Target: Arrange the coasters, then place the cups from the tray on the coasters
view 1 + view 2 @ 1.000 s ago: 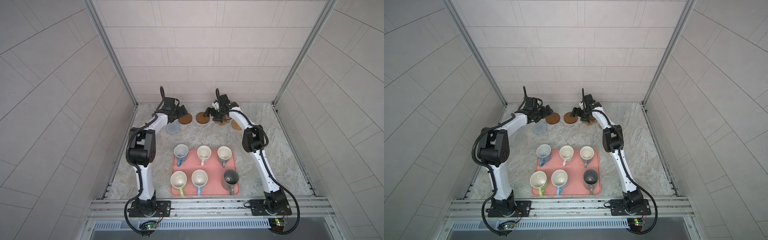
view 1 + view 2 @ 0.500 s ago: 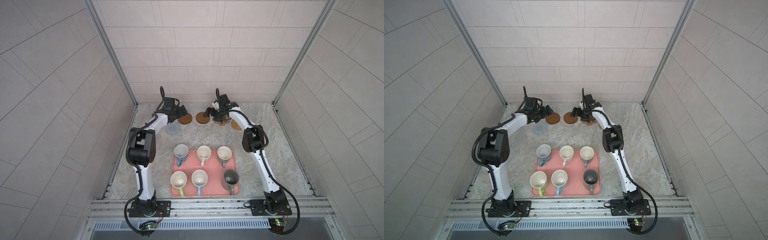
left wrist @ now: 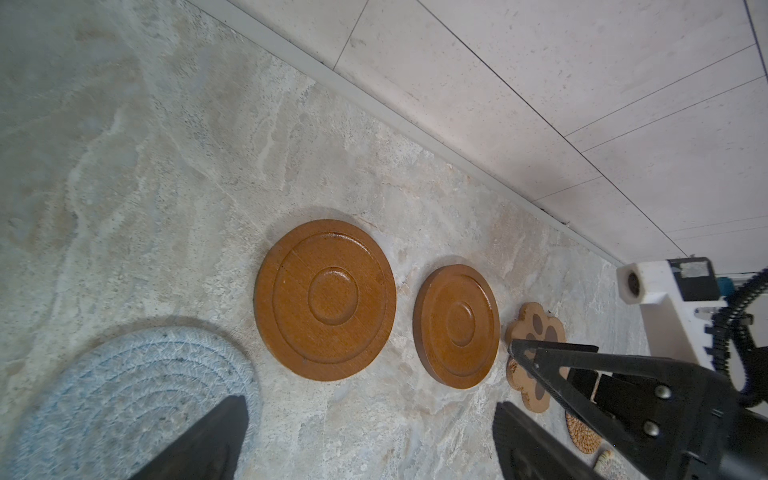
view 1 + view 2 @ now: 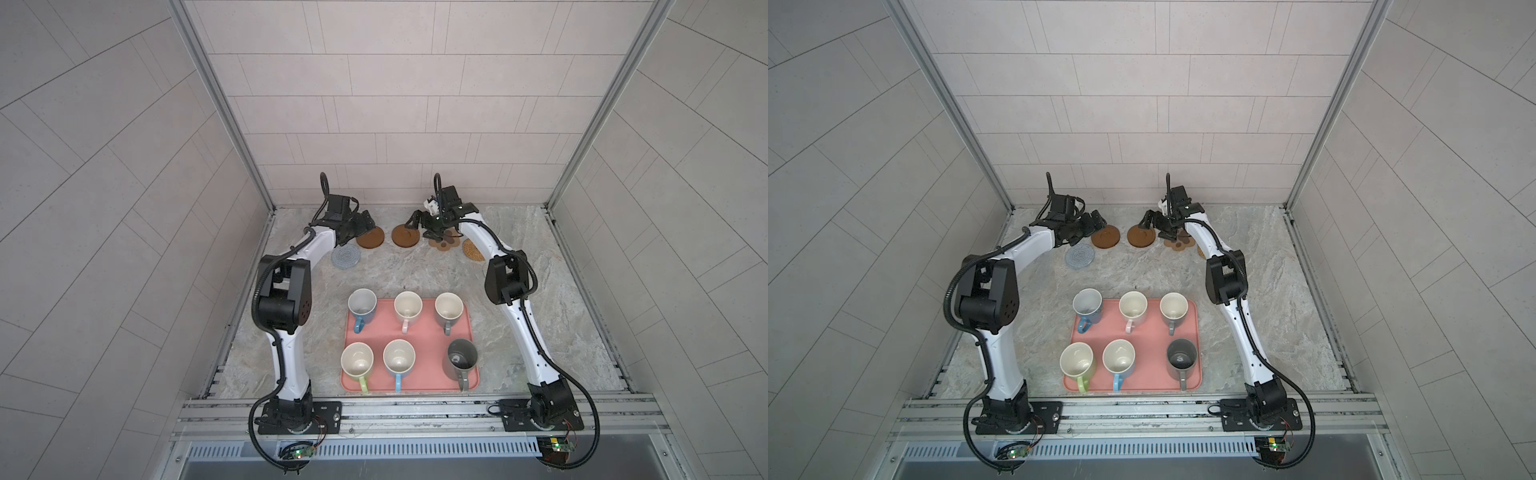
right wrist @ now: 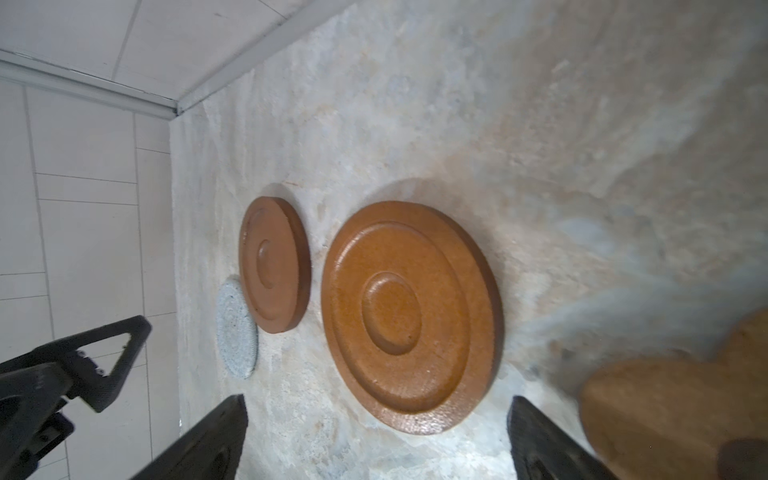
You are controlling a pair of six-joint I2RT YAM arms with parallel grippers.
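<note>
Salmon-pink tray (image 4: 428, 368): one, low-rimmed, at the table's front. Cups (image 4: 408, 306): six, handled, upright on the tray in two rows of three.

Left gripper (image 3: 368, 409) and right gripper (image 5: 376, 403): jaws spread wide, grasping nothing, near the discs.

Coasters by the back wall, five counted:
- brown wooden disc (image 4: 370, 240)
- second brown disc (image 4: 405, 237)
- grey-blue crochet round (image 4: 345, 257)
- tan paw (image 4: 446, 245)
- golden rattan round (image 4: 473, 250)

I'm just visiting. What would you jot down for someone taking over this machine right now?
Left gripper: open, empty, near the left-hand wooden disc.
Right gripper: open, empty, between the right-hand wooden disc and the paw coaster.
Crochet coaster sits left of them, rattan coaster right; a pale coaster barely shows.
Six cups stand on the tray; none on a coaster.
Left: finish spacing coasters, then move every cup.
</note>
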